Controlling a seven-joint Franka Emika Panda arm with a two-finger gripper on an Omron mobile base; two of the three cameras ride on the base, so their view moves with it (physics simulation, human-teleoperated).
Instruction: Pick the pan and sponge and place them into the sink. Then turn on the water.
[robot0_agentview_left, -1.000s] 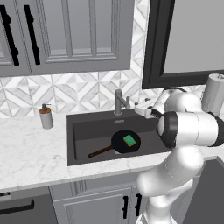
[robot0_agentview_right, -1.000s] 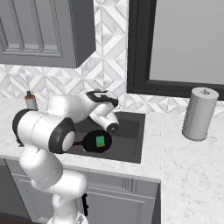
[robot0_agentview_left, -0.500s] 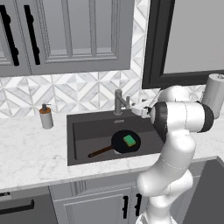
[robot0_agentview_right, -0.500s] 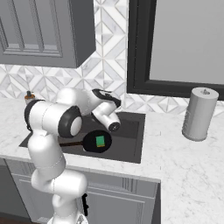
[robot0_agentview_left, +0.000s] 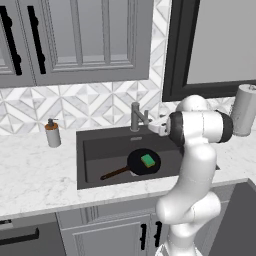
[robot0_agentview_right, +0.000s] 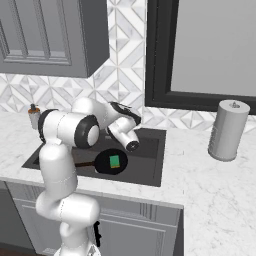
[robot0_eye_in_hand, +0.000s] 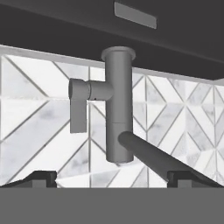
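The black pan (robot0_agentview_left: 137, 166) (robot0_agentview_right: 106, 163) lies in the dark sink (robot0_agentview_left: 100, 150) (robot0_agentview_right: 150, 156), its brown handle pointing left. On the pan rests the green sponge (robot0_agentview_left: 148, 160) (robot0_agentview_right: 114, 161). My gripper (robot0_agentview_left: 150, 124) (robot0_eye_in_hand: 111, 179) is open above the sink's back edge, close in front of the grey faucet (robot0_agentview_left: 135, 116) (robot0_eye_in_hand: 118, 105). Its fingertips (robot0_eye_in_hand: 41, 177) stand wide apart with nothing between them. The faucet's side handle (robot0_eye_in_hand: 78, 109) sits to the right of the column, and the spout (robot0_eye_in_hand: 148, 157) reaches toward the hand. No water is in view at the faucet.
A grey soap dispenser (robot0_agentview_left: 52, 133) (robot0_agentview_right: 34, 115) with an orange top stands on the marble counter left of the sink. A paper towel roll (robot0_agentview_left: 244, 110) (robot0_agentview_right: 227, 130) stands at the right. Cabinets hang above, and a dark-framed window is behind the sink.
The arm's elbow has swung and straightened up over the sink's right side while the hand stays by the faucet. Pan and sponge have not moved. The gripper stays open.
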